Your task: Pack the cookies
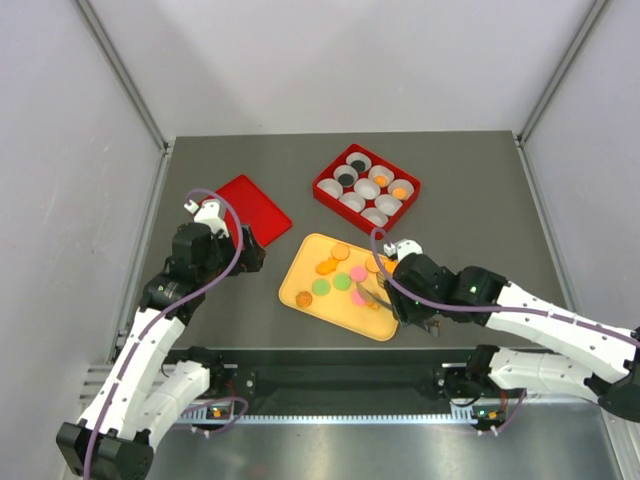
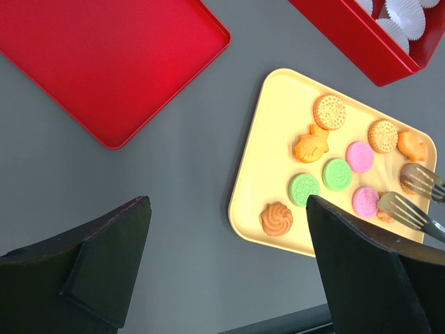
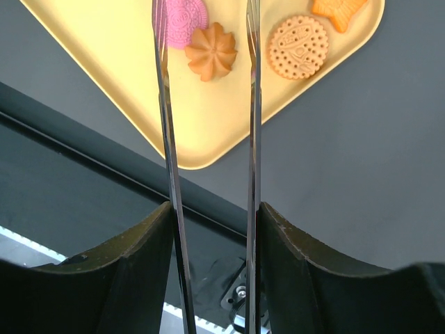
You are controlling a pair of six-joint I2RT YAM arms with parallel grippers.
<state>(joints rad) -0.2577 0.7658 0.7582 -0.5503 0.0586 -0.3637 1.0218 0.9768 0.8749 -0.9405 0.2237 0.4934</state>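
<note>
The right claw (image 3: 214, 216) is clamped on metal tongs (image 3: 164, 104), with one finger pressing on each blade. The blades stand a little apart and reach out over the yellow tray (image 2: 271, 139). In the right wrist view an orange swirl cookie (image 3: 211, 51) lies between the two blades, far ahead of the claw. I cannot tell if the blades touch it. A pink cookie (image 3: 188, 21) lies just left of it, partly behind the left blade. A round orange cookie (image 3: 299, 46) lies outside the right blade.

Most of the cookies (image 1: 342, 281) lie flat on the tray in the middle of the counter (image 1: 480, 220), close to each other. A few more sit inside white cups (image 1: 352, 200) in the red box (image 2: 348, 35) behind the tray.

The left claw (image 2: 228, 205) has its fingers wide apart and holds nothing. It hangs over the counter between the tray and the red lid (image 2: 111, 62).
</note>
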